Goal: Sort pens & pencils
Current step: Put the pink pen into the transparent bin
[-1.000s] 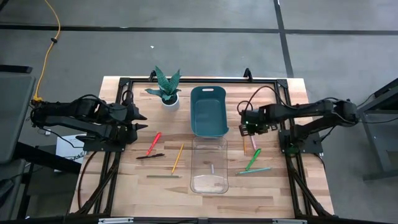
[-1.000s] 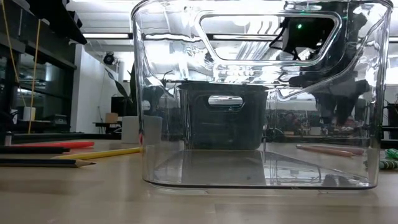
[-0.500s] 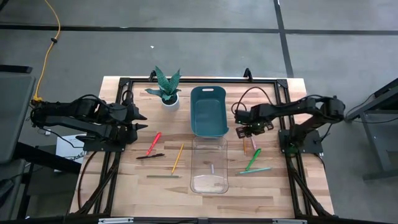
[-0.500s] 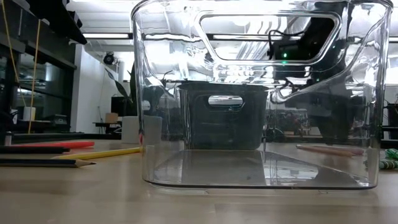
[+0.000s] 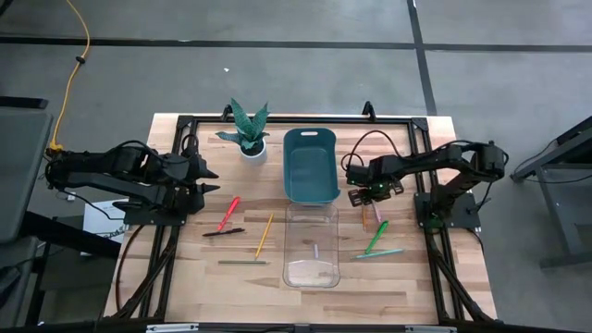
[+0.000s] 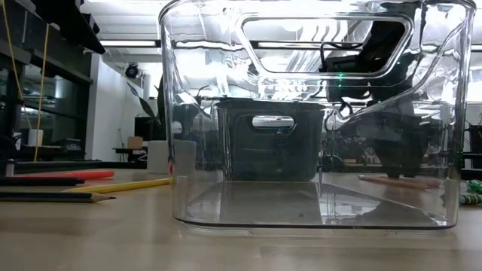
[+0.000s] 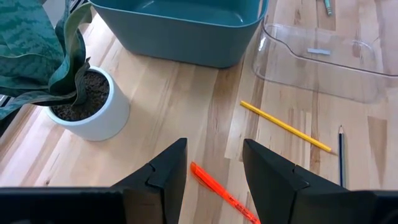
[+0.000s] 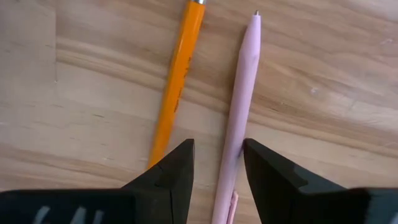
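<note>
On the table's right, an orange pencil and a pink pen lie flat side by side. My right gripper hangs open just above them, pointing down; the pen runs between its fingers. Two green pens lie nearer the front. On the left lie a red pen, a black pen, a yellow pencil and a grey-brown pencil. My left gripper waits open above the table's left side, near the red pen.
A teal bin stands at mid-table, with a clear bin in front of it. A potted plant stands at the far left of the bins. A black frame edges the tabletop.
My right gripper has come down and now hangs low over the orange pencil and the pink pen. Its fingers have stayed open. No pen or pencil has moved.
</note>
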Action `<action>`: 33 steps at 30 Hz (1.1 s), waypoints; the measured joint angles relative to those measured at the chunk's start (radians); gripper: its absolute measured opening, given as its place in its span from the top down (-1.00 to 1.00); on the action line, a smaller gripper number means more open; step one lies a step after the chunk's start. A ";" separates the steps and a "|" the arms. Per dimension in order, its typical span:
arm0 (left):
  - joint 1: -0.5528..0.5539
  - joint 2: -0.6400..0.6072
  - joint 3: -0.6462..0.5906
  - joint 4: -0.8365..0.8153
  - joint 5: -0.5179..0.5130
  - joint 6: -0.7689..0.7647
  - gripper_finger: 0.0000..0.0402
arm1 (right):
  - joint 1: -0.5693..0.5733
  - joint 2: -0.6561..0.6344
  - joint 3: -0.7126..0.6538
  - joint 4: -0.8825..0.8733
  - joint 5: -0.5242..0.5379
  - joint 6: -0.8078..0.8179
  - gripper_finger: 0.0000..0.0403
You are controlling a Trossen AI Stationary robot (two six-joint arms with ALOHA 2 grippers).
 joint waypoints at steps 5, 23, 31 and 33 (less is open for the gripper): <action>0.000 0.000 0.000 0.000 -0.002 0.000 0.28 | -0.001 0.000 0.000 -0.015 0.006 0.006 0.36; 0.000 0.000 0.000 0.000 -0.002 0.000 0.28 | -0.004 0.000 -0.001 -0.014 0.006 0.002 0.64; 0.000 0.000 0.000 0.000 -0.002 0.000 0.28 | -0.004 0.000 -0.001 -0.015 0.007 0.002 0.79; 0.000 0.000 0.000 0.000 -0.002 0.000 0.28 | -0.004 0.000 -0.001 -0.016 0.007 0.002 0.83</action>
